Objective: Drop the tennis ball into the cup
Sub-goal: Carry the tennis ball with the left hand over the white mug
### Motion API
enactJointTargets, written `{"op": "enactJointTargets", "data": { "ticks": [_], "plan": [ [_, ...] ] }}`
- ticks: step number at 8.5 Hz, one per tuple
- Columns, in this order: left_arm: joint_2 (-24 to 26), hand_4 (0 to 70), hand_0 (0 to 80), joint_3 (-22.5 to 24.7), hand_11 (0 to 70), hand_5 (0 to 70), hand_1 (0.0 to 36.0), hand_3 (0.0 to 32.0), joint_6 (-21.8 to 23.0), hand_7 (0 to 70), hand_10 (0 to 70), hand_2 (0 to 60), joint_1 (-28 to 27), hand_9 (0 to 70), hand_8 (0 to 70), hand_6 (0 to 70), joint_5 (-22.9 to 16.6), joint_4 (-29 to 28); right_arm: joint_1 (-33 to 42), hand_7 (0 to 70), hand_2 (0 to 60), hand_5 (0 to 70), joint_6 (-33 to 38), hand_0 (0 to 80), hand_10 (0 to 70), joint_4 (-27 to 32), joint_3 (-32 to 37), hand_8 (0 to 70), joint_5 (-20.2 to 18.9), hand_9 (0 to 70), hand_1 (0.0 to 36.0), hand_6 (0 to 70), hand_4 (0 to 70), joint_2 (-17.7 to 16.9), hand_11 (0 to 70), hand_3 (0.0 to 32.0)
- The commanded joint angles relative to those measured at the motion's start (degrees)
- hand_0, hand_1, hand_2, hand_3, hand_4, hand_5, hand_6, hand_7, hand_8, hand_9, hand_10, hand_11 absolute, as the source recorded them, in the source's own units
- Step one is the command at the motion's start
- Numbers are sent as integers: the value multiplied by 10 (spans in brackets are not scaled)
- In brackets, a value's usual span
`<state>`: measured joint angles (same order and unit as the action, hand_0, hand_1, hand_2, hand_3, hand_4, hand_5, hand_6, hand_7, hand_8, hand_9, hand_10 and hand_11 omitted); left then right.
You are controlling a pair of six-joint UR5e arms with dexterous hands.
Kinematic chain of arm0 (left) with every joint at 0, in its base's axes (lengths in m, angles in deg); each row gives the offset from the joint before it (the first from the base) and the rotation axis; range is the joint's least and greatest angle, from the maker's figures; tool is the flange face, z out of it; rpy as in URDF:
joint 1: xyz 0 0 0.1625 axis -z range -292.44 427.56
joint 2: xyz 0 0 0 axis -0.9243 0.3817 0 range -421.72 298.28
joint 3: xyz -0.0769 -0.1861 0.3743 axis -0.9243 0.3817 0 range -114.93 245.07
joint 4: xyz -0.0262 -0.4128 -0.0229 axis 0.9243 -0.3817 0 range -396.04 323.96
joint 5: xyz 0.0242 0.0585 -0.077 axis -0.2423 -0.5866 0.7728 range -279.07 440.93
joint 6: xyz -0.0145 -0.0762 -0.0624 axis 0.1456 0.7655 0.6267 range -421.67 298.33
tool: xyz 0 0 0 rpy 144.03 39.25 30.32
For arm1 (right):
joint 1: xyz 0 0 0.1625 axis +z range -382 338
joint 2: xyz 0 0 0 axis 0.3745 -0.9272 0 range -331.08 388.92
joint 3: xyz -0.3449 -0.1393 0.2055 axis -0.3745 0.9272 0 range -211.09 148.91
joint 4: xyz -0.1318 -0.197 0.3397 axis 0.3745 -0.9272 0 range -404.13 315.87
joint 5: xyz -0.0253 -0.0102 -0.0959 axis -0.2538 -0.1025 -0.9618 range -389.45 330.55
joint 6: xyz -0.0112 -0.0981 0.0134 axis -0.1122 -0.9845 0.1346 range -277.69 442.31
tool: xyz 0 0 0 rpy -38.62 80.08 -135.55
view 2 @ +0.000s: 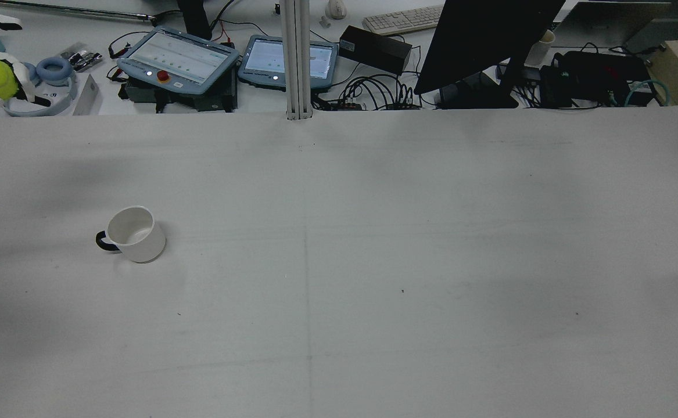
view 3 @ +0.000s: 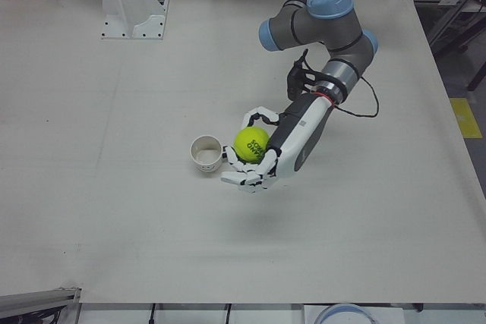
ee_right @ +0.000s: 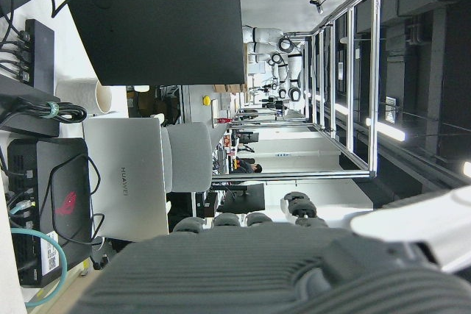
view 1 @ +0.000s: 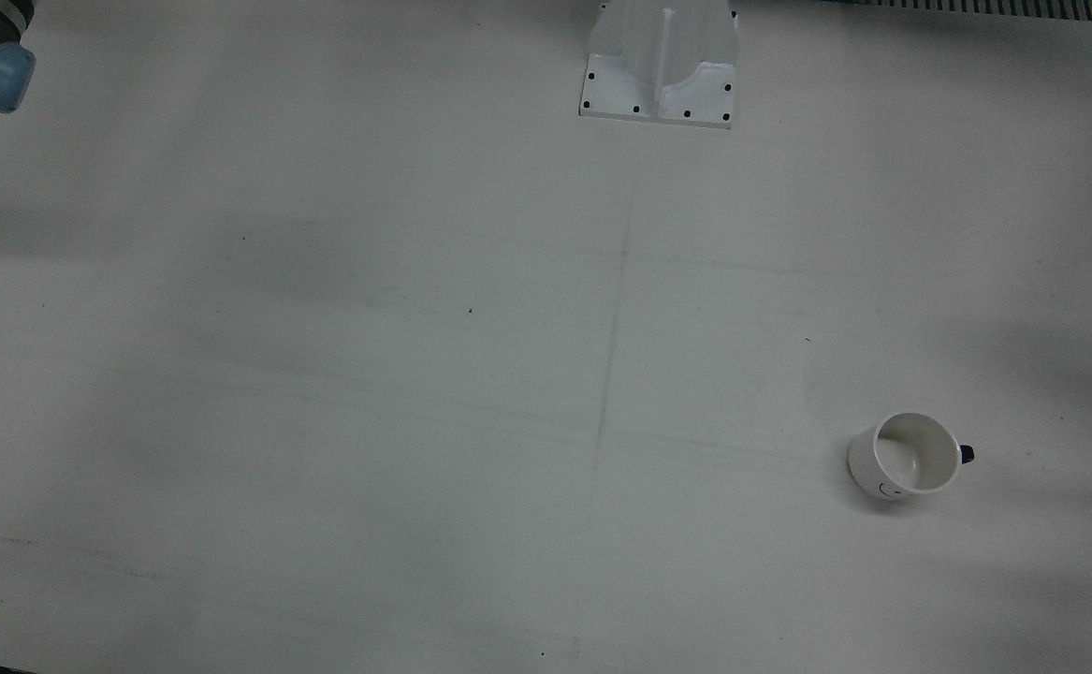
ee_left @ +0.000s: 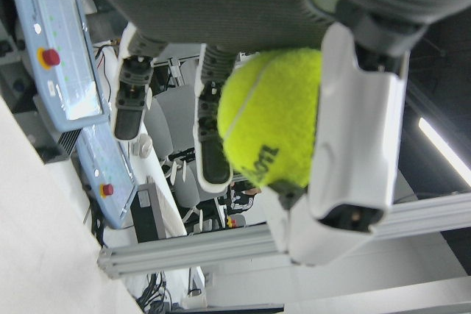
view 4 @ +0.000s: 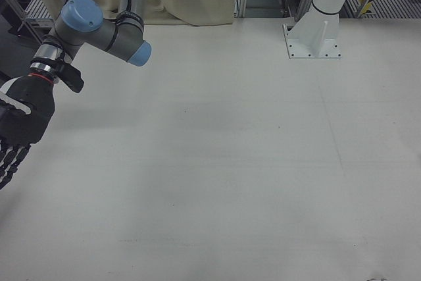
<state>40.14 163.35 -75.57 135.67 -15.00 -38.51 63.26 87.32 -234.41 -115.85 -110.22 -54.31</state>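
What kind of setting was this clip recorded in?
Most likely a robotics lab: teach pendants and a monitor sit amid cables beyond the white table, and the left hand holds a tennis ball beside a cup.

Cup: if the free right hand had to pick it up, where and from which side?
Probably by the white wall, fingers wrapping the body from above or from the side away from the handle. The cup stands upright, mouth open and empty, and its dark handle looks too small to hook. The left hand with the ball hangs close beside it, so approach from the other side.
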Motion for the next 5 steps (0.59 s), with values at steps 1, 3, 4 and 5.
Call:
{"op": "enactJointTargets", "data": {
  "ticks": [1,3,4,5],
  "plan": [
    [3,0,800,10,276,331,360,320,-46,661,164,600,-102,436,489,700,19,6,0,0,0,0,0,0,0,0,-1,0,0,0,0,0,0,0,0,0],
    [3,0,800,4,276,354,360,320,-73,640,164,600,-144,434,502,700,30,5,0,0,0,0,0,0,0,0,-1,0,0,0,0,0,0,0,0,0],
    [0,0,800,1,275,331,360,320,-75,658,164,600,-158,437,490,700,37,5,0,0,0,0,0,0,0,0,-1,0,0,0,0,0,0,0,0,0],
    [-1,0,800,1,275,324,360,320,-77,661,163,600,-159,436,484,700,37,5,0,0,0,0,0,0,0,0,-1,0,0,0,0,0,0,0,0,0]
  ]
}}
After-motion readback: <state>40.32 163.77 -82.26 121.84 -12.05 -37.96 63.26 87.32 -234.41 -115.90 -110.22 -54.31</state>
